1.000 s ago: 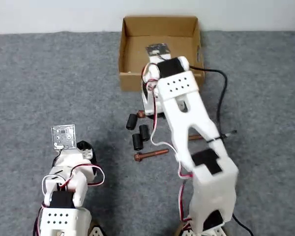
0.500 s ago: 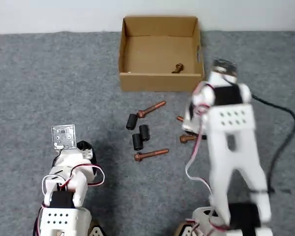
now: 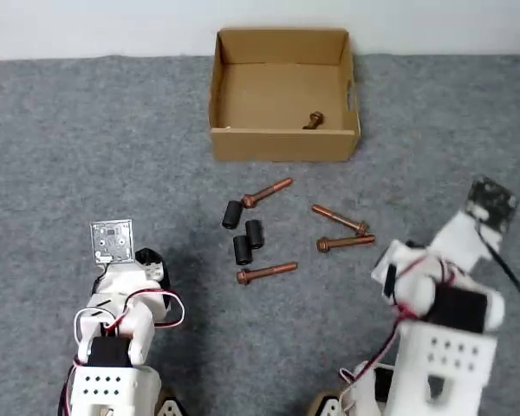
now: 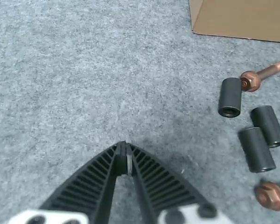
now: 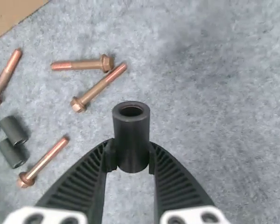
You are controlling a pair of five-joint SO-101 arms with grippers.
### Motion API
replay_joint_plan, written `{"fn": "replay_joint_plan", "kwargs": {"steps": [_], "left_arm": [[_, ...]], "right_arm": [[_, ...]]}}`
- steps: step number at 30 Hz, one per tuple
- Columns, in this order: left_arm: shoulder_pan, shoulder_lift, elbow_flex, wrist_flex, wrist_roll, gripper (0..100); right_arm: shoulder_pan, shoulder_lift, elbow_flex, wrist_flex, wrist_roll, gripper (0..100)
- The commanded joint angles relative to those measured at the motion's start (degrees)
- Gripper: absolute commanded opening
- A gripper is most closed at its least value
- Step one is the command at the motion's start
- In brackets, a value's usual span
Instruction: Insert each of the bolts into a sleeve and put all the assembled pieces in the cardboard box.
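My right gripper (image 5: pixel 130 151) is shut on an upright black sleeve (image 5: pixel 130 133), held above the grey carpet at the table's near right, where the right arm (image 3: pixel 442 303) stands. Copper bolts (image 5: pixel 81 63) (image 5: pixel 98 87) lie beyond it. On the carpet in front of the cardboard box (image 3: pixel 282 146) lie several bolts (image 3: pixel 267 192) (image 3: pixel 345 243) (image 3: pixel 266 273) and three black sleeves (image 3: pixel 233 214) (image 3: pixel 254 233) (image 3: pixel 242 250). A copper piece (image 3: pixel 312 120) rests inside the box. My left gripper (image 4: pixel 123 150) is shut with nothing in it, low over the carpet, short of the sleeves (image 4: pixel 230 97) (image 4: pixel 256 149).
Grey carpet (image 3: pixel 87 139) covers the table, and a white wall runs along its far edge. The box's open top faces up, its near wall toward the bolts. Bare carpet lies left of the box and between the two arm bases.
The right arm has swung back from over the box to the table's near right. With the arm gone, a copper piece shows in the box. The left arm has kept still.
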Motion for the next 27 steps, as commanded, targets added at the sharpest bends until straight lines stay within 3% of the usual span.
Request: {"fn": "replay_joint_plan", "kwargs": {"steps": [1, 8, 16, 24, 27], "left_arm": [[1.1, -0.1, -0.2, -1.3, -0.3, 1], [3.0, 0.2, -2.2, -1.1, -4.9, 1], [9.7, 1.2, -19.4, 13.5, -8.6, 1], [20.2, 25.8, -40.0, 17.9, -8.9, 1], [23.5, 37.6, -49.6, 18.1, -13.2, 1]], "right_arm": [[4.4, -6.6, 2.0, -0.9, 1.1, 0.8], [12.7, -16.0, 11.7, 1.0, 1.1, 0.8], [13.7, -33.6, 18.9, -0.5, 3.6, 0.8], [13.7, -41.5, 20.6, -1.1, 3.8, 0.8], [13.7, -41.5, 20.7, -1.1, 3.8, 0.8]]}}
